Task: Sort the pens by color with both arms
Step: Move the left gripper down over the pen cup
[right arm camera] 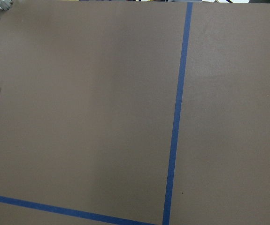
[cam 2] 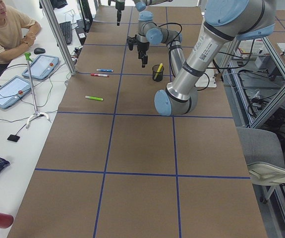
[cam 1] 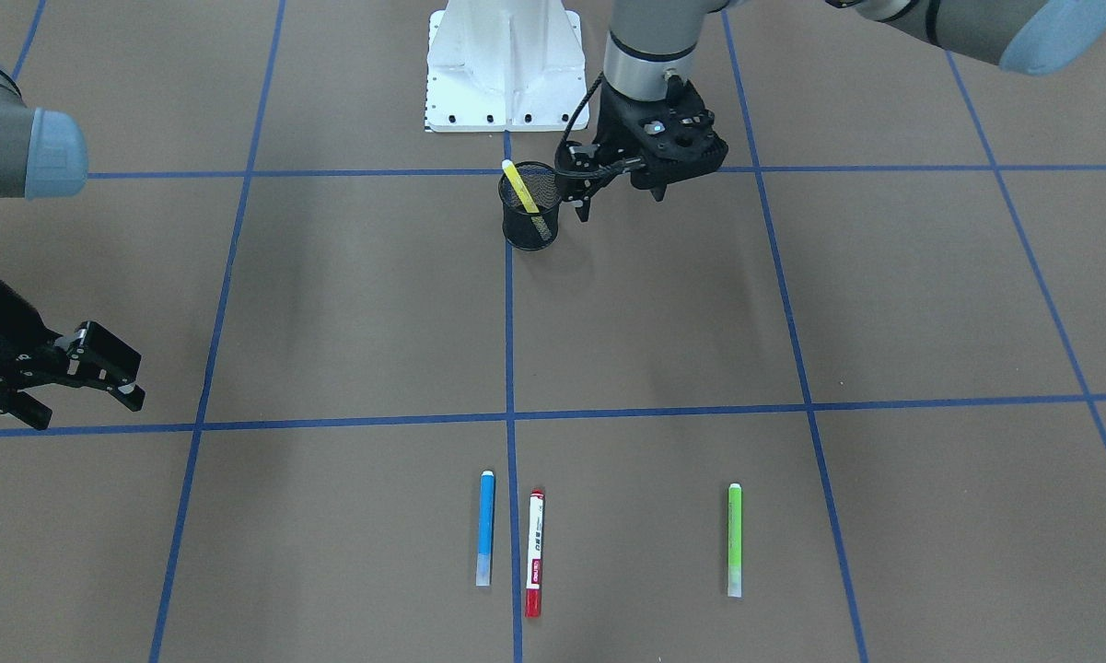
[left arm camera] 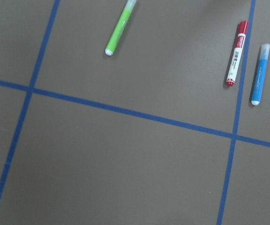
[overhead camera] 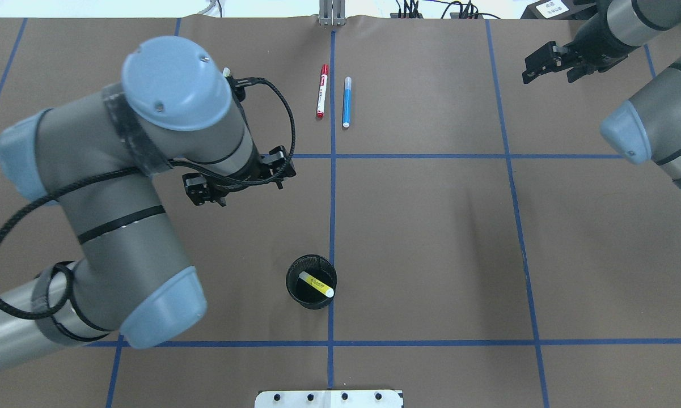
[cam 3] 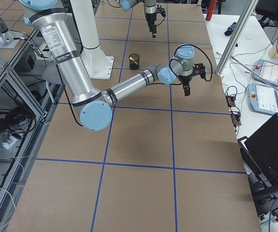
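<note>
Starting at the base (cam 1: 505, 64), we are finding the cup (cam 1: 518, 237) standing by the centre line (cam 1: 509, 331), the yellow pen (cam 1: 519, 189) leaning inside it. The overhead view is hiding nearly all of the green pen (cam 1: 735, 540) behind the left arm (overhead camera: 119, 215); the front view and left wrist camera are showing it whole. The right wrist camera is catching only a sliver of the blue pen (cam 1: 485, 528).

The left arm is folding sharply at the elbow, wrist pointing down. The left gripper (cam 1: 622, 204) is hanging above the table (cam 1: 331, 304), fingers spread apart and holding nothing. The front view is setting it right beside the cup, the overhead view farther out. The right gripper (cam 1: 87, 405) is hovering at its own side, well apart from the pens, fingers likewise parted and empty.

Farthest out, three pens are lying flat and roughly parallel: the blue and the red pen (cam 1: 535, 552) either side of the centre line, near but not touching, the green well apart on the left arm's side.
</note>
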Motion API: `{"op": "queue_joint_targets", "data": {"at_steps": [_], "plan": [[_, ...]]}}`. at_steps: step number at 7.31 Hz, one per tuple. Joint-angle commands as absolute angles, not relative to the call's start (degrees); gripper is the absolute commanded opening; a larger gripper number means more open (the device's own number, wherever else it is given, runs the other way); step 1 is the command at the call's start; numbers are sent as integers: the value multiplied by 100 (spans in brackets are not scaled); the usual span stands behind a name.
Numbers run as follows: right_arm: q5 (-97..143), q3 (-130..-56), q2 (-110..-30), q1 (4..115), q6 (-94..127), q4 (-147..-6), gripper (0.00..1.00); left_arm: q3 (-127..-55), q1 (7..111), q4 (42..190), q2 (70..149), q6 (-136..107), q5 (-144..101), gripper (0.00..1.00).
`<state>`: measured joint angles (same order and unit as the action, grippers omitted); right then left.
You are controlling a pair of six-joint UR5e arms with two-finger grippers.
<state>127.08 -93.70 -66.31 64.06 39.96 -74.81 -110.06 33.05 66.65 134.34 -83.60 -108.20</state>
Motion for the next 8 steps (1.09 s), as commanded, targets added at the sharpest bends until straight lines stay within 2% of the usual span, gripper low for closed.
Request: {"op": "queue_joint_targets", "data": {"at_steps": [1, 4, 6, 8], "plan": [[12691, -9378, -6645, 6399, 3999, -7471, 99, -10495, 2736, 6266, 14009, -8376, -10767, 100], [12656, -9360, -6627, 6390, 3999, -7471, 99, -10249, 2470, 6302, 14281, -7063, -10459, 100], [12630, -9360, -6636, 6381, 3999, -7471, 99, -9749, 2478, 6302, 14493, -6182, -10546, 100], [12621, -9325, -6636, 6363, 3999, -7471, 99, -9703, 2470, 6302, 14476, -6012, -10991, 100]]}}
